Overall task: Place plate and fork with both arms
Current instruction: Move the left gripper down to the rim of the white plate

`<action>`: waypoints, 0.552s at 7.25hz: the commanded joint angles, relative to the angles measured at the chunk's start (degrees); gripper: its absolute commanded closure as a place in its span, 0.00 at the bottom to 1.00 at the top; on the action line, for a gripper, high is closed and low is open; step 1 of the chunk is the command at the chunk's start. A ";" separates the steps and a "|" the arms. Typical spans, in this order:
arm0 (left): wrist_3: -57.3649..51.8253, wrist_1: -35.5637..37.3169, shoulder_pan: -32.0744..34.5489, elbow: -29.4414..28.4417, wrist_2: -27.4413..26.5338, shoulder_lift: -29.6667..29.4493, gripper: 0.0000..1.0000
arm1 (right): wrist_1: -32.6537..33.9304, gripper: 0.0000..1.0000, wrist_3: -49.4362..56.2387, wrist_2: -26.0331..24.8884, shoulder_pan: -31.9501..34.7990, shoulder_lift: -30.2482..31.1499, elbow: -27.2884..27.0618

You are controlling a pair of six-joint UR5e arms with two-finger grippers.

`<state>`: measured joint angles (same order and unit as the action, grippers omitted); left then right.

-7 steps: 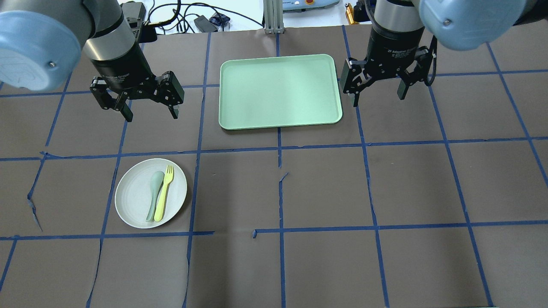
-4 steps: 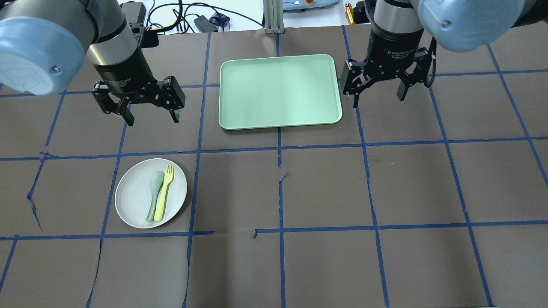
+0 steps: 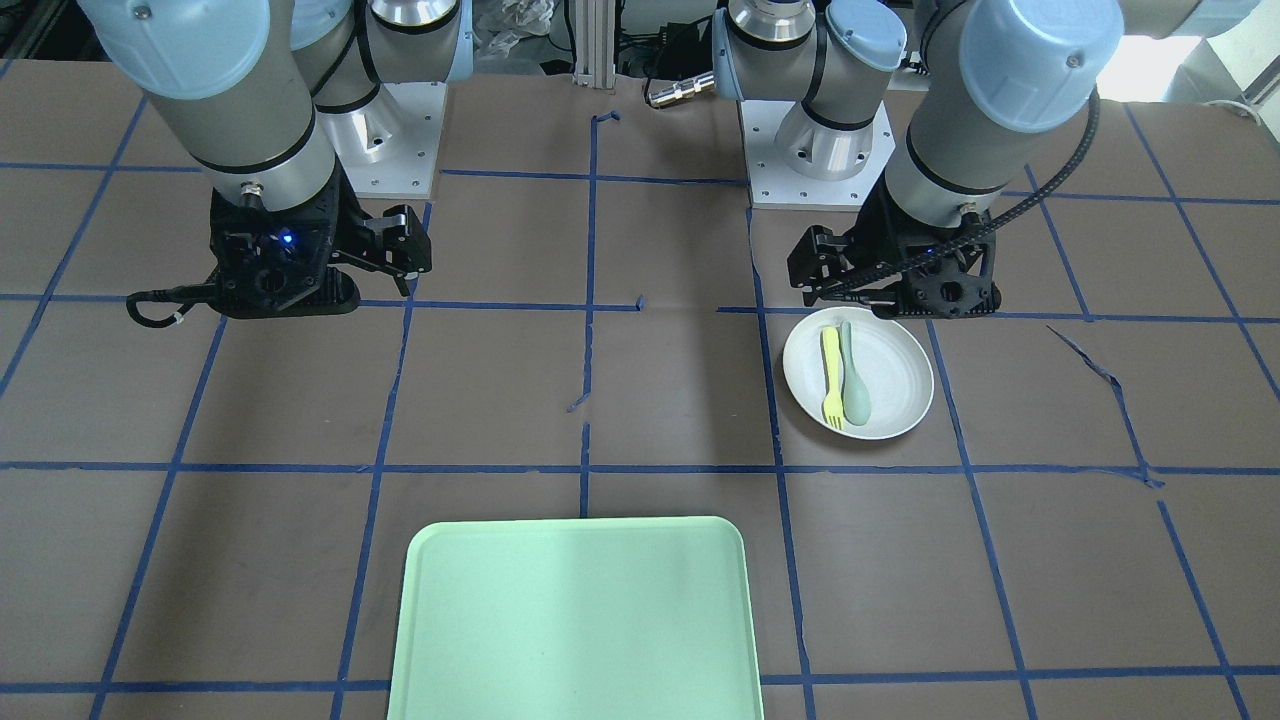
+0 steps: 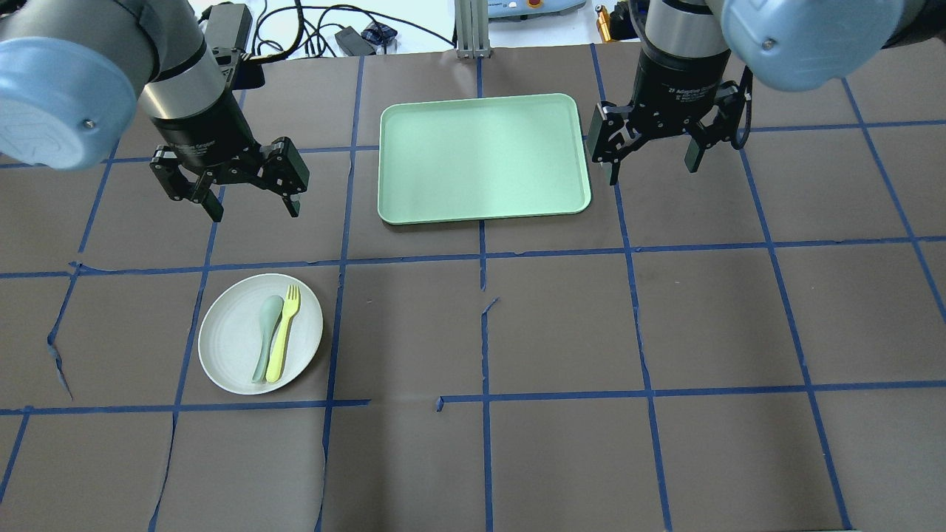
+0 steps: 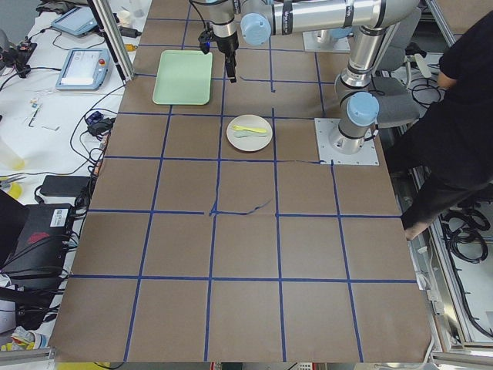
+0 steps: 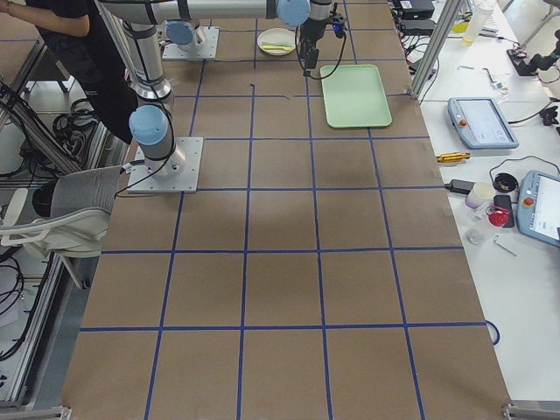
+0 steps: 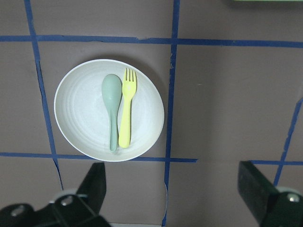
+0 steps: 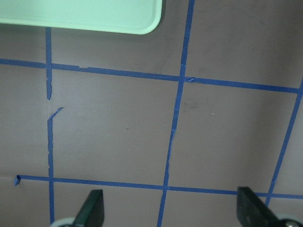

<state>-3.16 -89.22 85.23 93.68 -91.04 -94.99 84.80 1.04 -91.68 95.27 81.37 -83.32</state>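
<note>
A brown paper tabletop [image 4: 562,325] gridded with blue tape is carrying one mint-green rectangular tray [image 4: 484,159] and, on the robot's left, one round white plate [image 4: 229,355] holding one yellow plastic fork [image 4: 284,332] beside one grey-green spoon [image 4: 266,336]. The left gripper [image 4: 255,212] and right gripper [image 4: 652,171] are hovering spread wide, empty; seemingly one person [image 5: 458,92] is standing nearby.

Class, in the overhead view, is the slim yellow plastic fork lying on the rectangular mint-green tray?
No, the slim yellow plastic fork lies on the round white plate beside the grey-green spoon, apart from the mint-green tray.
</note>
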 commanded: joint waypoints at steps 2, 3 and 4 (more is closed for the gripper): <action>-16.92 12.63 -14.16 11.65 0.69 -0.81 0.00 | 0.89 0.00 -0.16 -0.17 0.00 -0.68 -0.09; -24.62 16.75 -17.95 15.96 0.95 -1.51 0.02 | 0.81 0.00 -0.25 -0.17 0.00 -0.68 -0.09; -29.83 21.23 -20.77 20.09 2.60 -2.99 0.05 | 0.89 0.00 -0.34 -0.08 0.00 -0.77 -0.09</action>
<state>-25.64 -73.41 68.65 108.53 -89.82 -96.55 85.62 0.83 -91.81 95.27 80.70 -83.41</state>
